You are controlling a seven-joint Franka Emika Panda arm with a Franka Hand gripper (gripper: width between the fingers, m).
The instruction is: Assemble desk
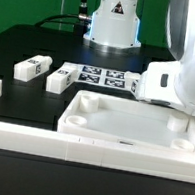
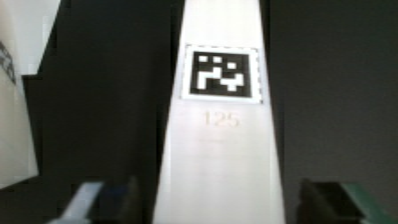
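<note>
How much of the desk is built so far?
Done: nothing joined; the large white plastic tray-like tabletop shows no leg standing in it. In hand: the gripper straddles one short square white leg, grip unclear. Left: fitting that leg and the three loose white legs lying nearby.

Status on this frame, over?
Tool astride a leg, grip unconfirmed. Tabletop: no legs seen fitted. Three legs lie loose. Nothing in the way.
</note>
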